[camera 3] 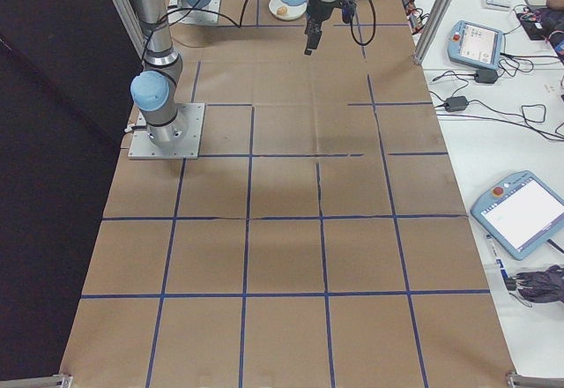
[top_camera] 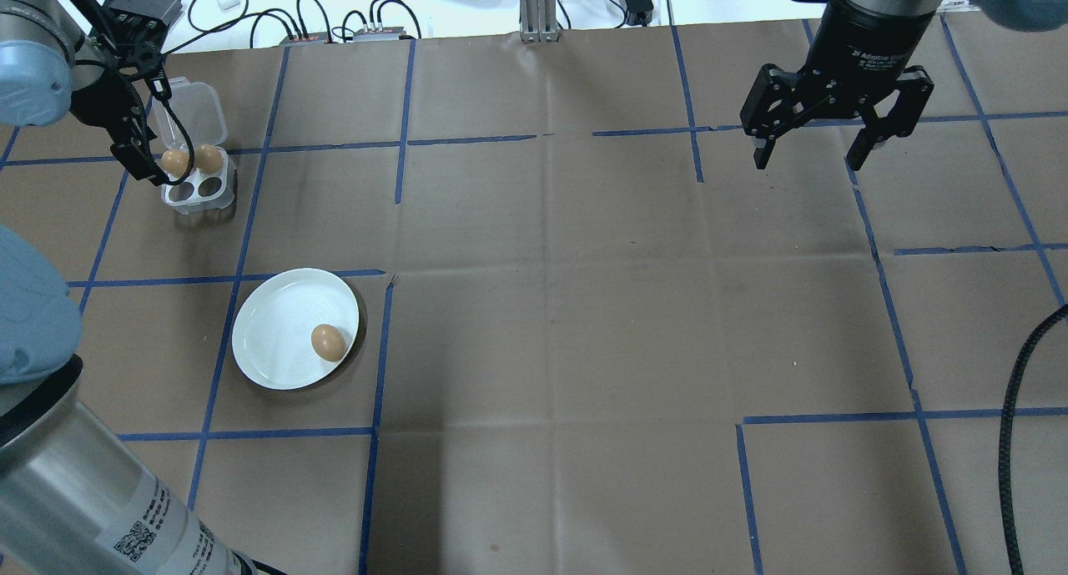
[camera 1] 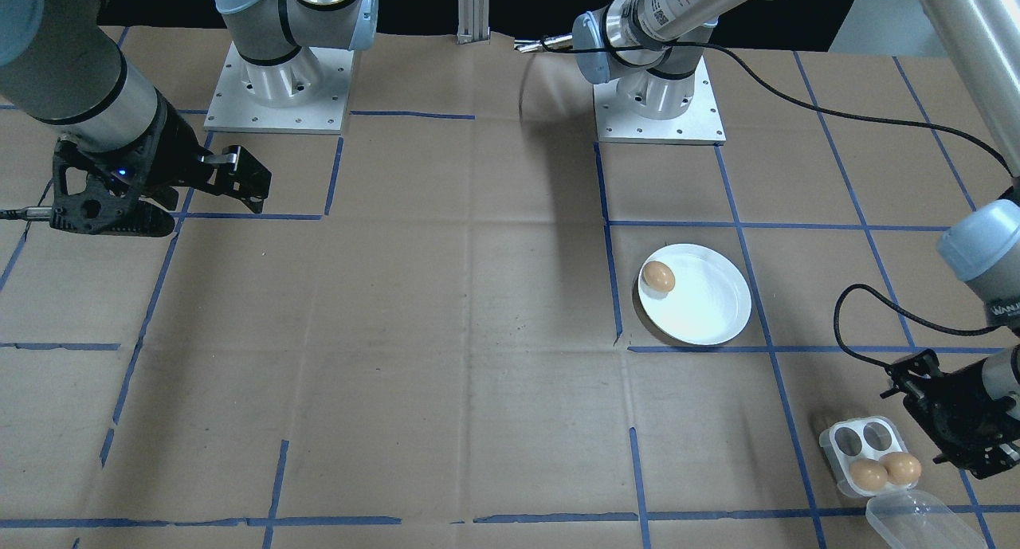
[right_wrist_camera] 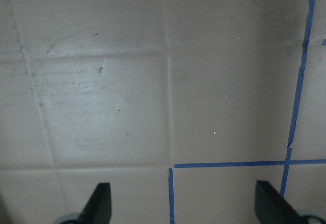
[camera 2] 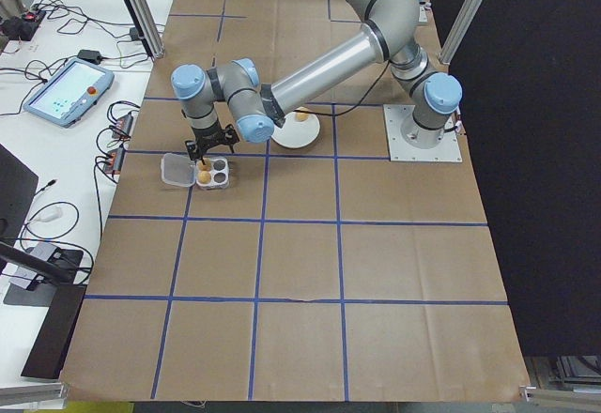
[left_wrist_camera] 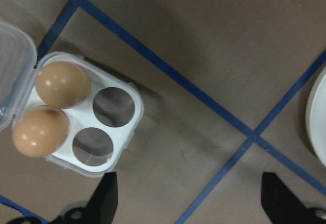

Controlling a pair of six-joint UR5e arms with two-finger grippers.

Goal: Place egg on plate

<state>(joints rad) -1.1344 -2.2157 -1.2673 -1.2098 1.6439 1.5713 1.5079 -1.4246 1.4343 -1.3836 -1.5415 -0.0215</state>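
The white plate (top_camera: 275,350) lies on the table's left side with one brown egg (top_camera: 328,342) resting on it near the rim. Farther back stands the small egg tray (top_camera: 198,189), lid open, with two more eggs (left_wrist_camera: 63,84) (left_wrist_camera: 41,132) and two empty cups. My left gripper (left_wrist_camera: 191,206) hovers just beside this tray, open, with only bare table between its fingers. Far to the right, my right gripper (top_camera: 838,145) hangs open above the table, holding nothing.
The tray's clear lid (camera 1: 916,521) lies folded open beside it. Blue tape lines (top_camera: 400,141) divide the brown table cover into squares. Both arm bases (camera 1: 279,87) stand at the robot's edge. Cables and a pendant lie beyond the far edge.
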